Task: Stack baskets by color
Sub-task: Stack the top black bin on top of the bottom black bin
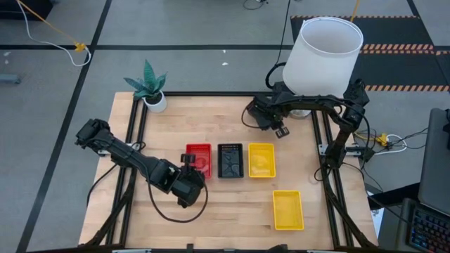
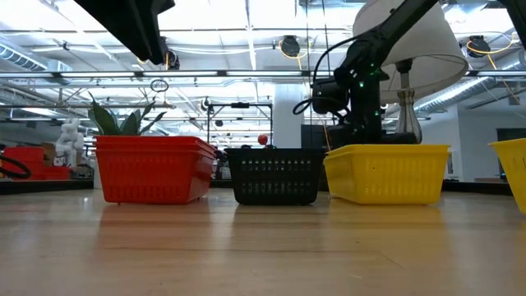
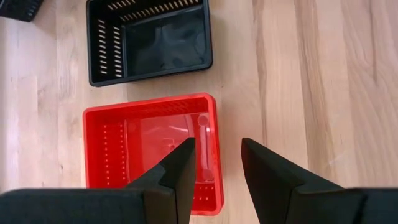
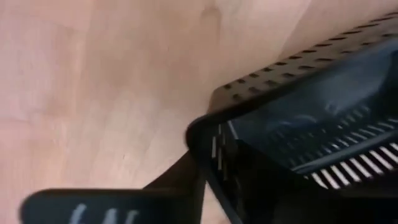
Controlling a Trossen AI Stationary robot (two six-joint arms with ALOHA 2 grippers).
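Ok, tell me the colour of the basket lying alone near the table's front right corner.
Yellow: the lone basket shows best in the high view.

Bright even overhead light, soft shadows; right wrist view motion-blurred

A: What fills the right wrist view?
B: A black basket (image 4: 298, 130), tilted, its slotted mesh side showing.
A: And beside it?
B: A dark finger (image 4: 180, 180) touching the basket's corner, bare wooden table (image 4: 93, 74) beyond
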